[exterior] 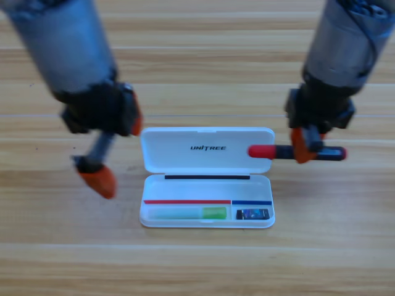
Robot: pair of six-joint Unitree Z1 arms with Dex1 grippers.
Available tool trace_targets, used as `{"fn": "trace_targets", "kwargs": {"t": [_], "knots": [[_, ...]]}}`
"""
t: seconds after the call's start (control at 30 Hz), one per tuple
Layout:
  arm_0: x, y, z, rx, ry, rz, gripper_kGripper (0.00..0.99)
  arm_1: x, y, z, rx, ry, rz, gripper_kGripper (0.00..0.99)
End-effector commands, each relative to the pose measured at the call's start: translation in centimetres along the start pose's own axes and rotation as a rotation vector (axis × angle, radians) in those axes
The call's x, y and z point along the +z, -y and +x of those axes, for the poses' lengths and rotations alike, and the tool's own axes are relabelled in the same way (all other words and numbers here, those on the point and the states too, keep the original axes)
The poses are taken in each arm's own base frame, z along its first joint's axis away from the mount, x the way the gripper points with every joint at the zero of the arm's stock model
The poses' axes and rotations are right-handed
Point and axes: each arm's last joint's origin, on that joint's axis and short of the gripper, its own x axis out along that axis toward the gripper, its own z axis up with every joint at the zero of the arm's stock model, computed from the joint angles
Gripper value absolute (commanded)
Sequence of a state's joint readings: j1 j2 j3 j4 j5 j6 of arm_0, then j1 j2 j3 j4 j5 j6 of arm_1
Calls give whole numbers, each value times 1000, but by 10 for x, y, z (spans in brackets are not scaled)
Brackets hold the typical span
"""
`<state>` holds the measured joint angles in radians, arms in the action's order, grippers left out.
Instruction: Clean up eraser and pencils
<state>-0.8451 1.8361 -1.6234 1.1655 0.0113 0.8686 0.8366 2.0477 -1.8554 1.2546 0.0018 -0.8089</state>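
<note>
The eraser (253, 214) is seen lying in the small right-hand compartment of the case (207, 179), at about 5 o'clock from the case's middle. The green pencil (188, 213) is laid flat in the long compartment just beside it, at 7 o'clock. The black pencil (296, 152) with the red cap is held level above the desk (197, 265), at 3 o'clock from the open lid; its red end overlaps the lid's right edge, and whether lid and cap touch cannot be told. The right pincer (305, 147) is closed around this pencil's barrel, gripped past the middle toward the black end.

By the look of things, only this pencil is left to be stowed. A risk is judged here: the pencil is held off-centre, so it may tilt or slip when released. The open lid lies folded back behind the tray, and a low sweep toward 7 o'clock could knock the lid or shove the light case across the desk. The long compartment is already taken up by the green pencil, but another long one, at the back of the tray, is empty for the black one.

The left pincer (114, 151) is hung at 9 o'clock from the case, close beside it, with jaws spread wide and nothing held.
</note>
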Motion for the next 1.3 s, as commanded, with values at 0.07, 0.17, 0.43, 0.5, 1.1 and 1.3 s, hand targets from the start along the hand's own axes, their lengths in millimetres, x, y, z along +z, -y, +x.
{"fn": "trace_targets", "kwargs": {"t": [0.07, 0.17, 0.43, 0.5, 1.1, 1.3], "knots": [[-56, 11, -36, 54, -12, -63, 990, 62, -6, 53, 86, -62, -64, 0], [-72, 12, -40, 64, -17, -79, 990, 77, -2, 65, 84, -64, -67, 0], [-90, 8, -44, 74, -16, -118, 990, 101, 12, 99, 80, -87, -64, 0], [-91, 10, -42, 65, -19, -118, 990, 104, 15, 106, 76, -95, -63, 0], [-93, 14, -37, 47, -16, -120, 990, 105, 19, 115, 67, -111, -59, 0], [-93, 13, -34, 43, -18, -120, 990, 103, 20, 116, 62, -124, -54, 187]]}}
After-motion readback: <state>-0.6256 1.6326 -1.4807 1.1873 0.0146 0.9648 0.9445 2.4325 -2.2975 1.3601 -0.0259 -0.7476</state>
